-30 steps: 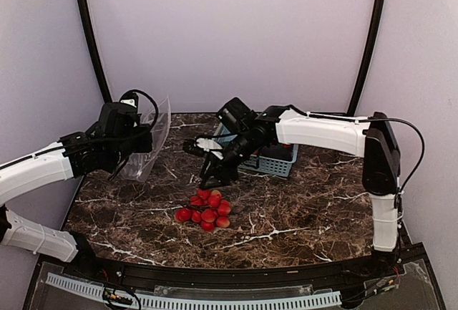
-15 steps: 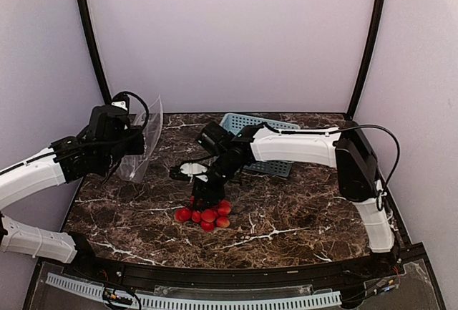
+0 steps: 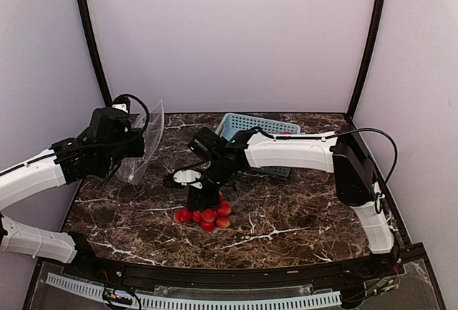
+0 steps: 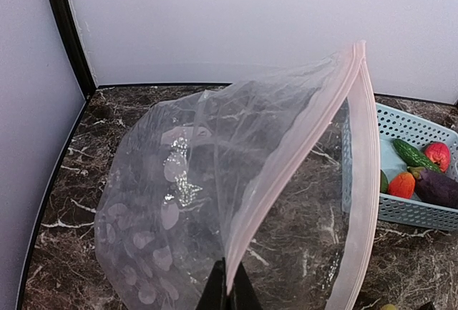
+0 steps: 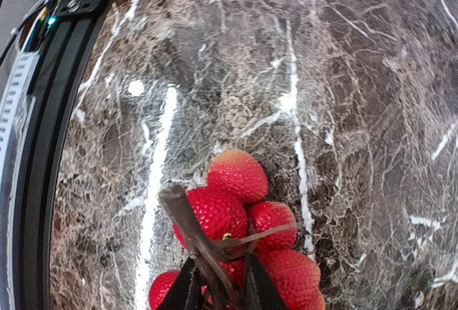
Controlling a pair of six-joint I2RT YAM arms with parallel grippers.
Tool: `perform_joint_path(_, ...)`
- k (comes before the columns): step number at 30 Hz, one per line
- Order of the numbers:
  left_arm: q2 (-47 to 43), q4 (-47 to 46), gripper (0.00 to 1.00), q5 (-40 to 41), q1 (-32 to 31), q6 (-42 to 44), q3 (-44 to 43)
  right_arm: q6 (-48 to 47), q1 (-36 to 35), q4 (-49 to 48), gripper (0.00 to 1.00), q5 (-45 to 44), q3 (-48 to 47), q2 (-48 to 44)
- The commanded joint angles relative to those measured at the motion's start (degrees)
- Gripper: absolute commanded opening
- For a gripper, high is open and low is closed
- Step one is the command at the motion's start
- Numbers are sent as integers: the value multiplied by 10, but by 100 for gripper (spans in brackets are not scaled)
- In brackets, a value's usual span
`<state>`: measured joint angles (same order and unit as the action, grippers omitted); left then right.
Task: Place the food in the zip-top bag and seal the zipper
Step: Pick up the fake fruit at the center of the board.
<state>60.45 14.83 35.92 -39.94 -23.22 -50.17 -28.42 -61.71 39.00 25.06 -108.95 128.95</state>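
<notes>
The zip-top bag [image 3: 148,147] hangs clear and dotted above the table's left side, its mouth gaping toward the basket. My left gripper [image 4: 230,287] is shut on the mouth edge, pinching the pale zipper [image 4: 300,154]. The bag [image 4: 179,202] holds nothing. The food cluster of red-yellow balls [image 3: 207,215] lies on the marble at centre front. My right gripper [image 3: 199,199] stands right on top of it. In the right wrist view the right gripper [image 5: 218,288] is shut on the brown stem [image 5: 187,225] of the cluster [image 5: 240,175], which still rests on the table.
A light blue lattice basket [image 3: 247,122] stands behind the right arm. In the left wrist view the basket [image 4: 422,215] holds a green vegetable [image 4: 415,155], a strawberry [image 4: 438,156], an orange fruit [image 4: 402,185] and a purple eggplant [image 4: 436,187]. Black frame rails edge the table.
My right arm has swung from in front of the basket down and left onto the cluster, and its jaws have narrowed around the stem. The left arm drew the bag slightly left.
</notes>
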Motion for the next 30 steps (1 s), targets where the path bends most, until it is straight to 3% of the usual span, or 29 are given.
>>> perform_joint_path(1,-15,12,1,-5,4,-8,12,-3,-4,-6,13,-36,-5,-11)
perform_joint_path(4,-11,11,1,-3,4,-9,12,-11,-3,3,0,-59,19,-51)
perform_joint_path(10,21,-9,1,-40,4,-21,12,-7,24,32,0,-42,68,-170)
perform_joint_path(18,93,-69,1,-124,5,-49,-3,19,91,57,0,50,47,-281)
perform_joint_path(25,133,-144,1,-223,4,-104,-15,116,173,39,0,210,-22,-293)
perform_joint_path(30,157,-184,1,-271,4,-153,-34,199,186,-41,0,296,-45,-281)
